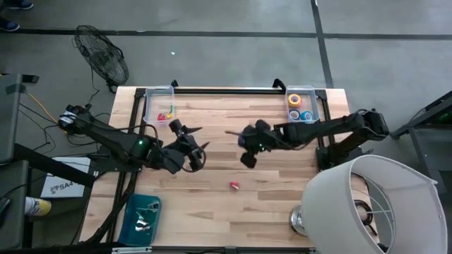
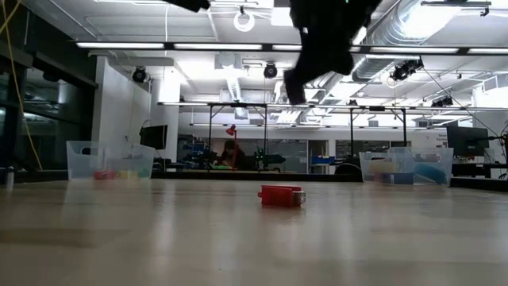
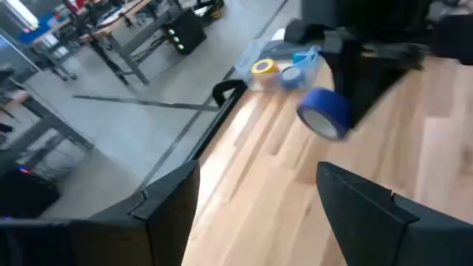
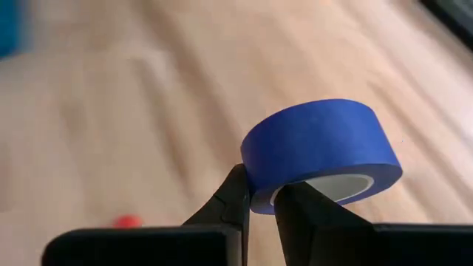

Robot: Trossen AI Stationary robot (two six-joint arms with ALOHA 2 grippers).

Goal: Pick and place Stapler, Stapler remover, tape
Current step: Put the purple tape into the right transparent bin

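A blue tape roll (image 4: 318, 144) with a pale hollow centre is in my right gripper (image 4: 259, 193), well above mid-table (image 1: 244, 144). The left wrist view shows the same roll (image 3: 325, 112). My left gripper (image 1: 194, 141) hovers open just left of it, its fingers (image 3: 170, 199) spread and touching nothing. A small red stapler (image 1: 234, 185) lies flat on the wood nearer the near edge, also seen in the low view (image 2: 282, 196). More tape rolls, yellow (image 1: 294, 99) and blue (image 1: 306, 116), sit in the clear bin (image 1: 316, 106) at the far right. My right gripper pinches the blue roll's ring wall (image 4: 259, 185) at the side nearest the wrist. One finger (image 4: 307, 203) is inside the hollow centre and the other (image 4: 233, 199) is outside. The fingers come slanting down from the table's right. The roll is lifted clear and sticks out beyond the fingertips.
A second clear bin (image 1: 148, 106) at the far left holds small red, yellow and green items. A teal tray (image 1: 131, 222) with metal pieces sits at the near left corner. A white lamp shade (image 1: 367, 204) covers the near right corner. Bare wood lies around the stapler.
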